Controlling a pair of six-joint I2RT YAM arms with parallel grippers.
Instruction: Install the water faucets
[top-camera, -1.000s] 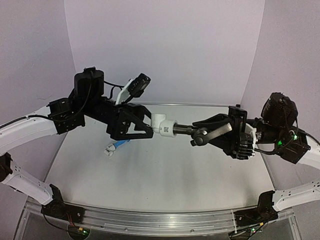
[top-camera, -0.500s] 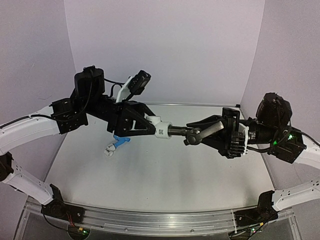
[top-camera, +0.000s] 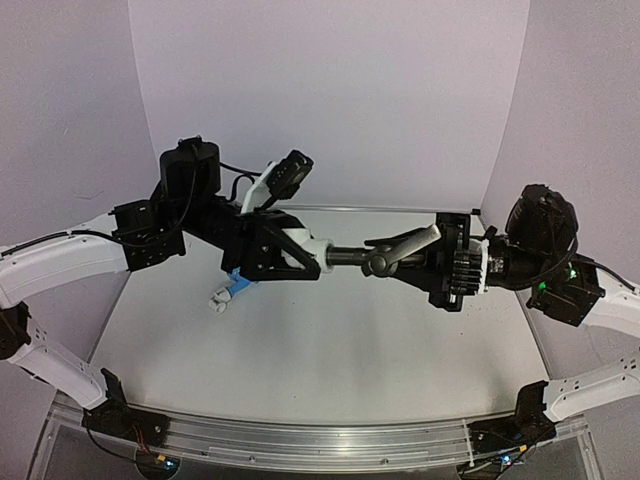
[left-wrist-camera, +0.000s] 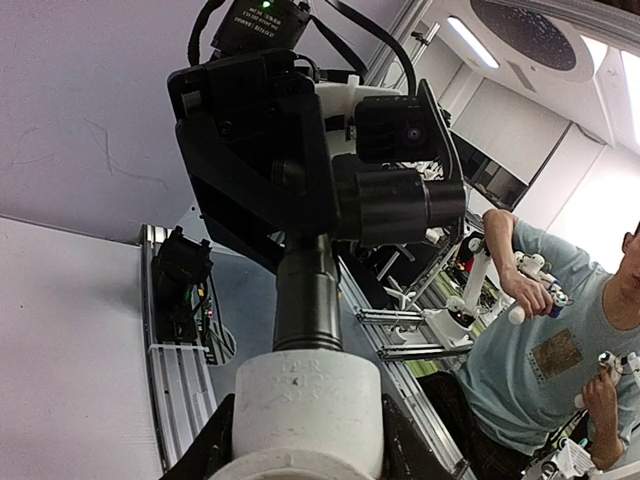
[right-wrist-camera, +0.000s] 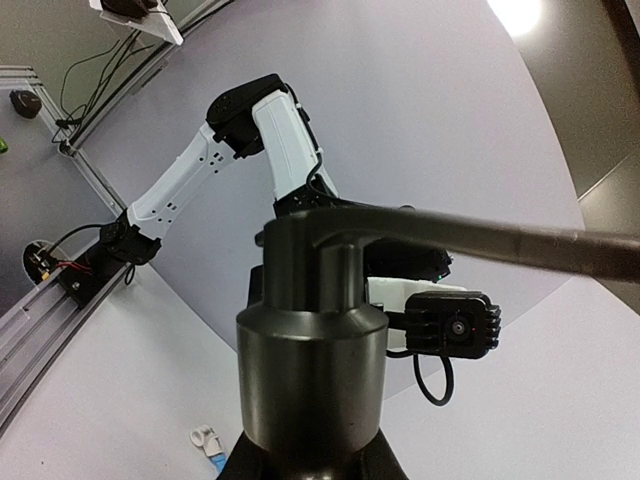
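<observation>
Mid-air above the table (top-camera: 330, 370), the grey metal faucet (top-camera: 372, 258) is pinched tight by the right gripper (top-camera: 405, 262), its lever handle angled upward. Its stem is met by the white fitting (top-camera: 306, 243), which is pressed on both sides by the fingers of the left gripper (top-camera: 298, 252). How deeply the joint is seated cannot be told. The light blue faucet (top-camera: 240, 283) is seen lying on the table, apart from both grippers. Its installation is judged already done, so only the grey faucet's is reckoned left.
</observation>
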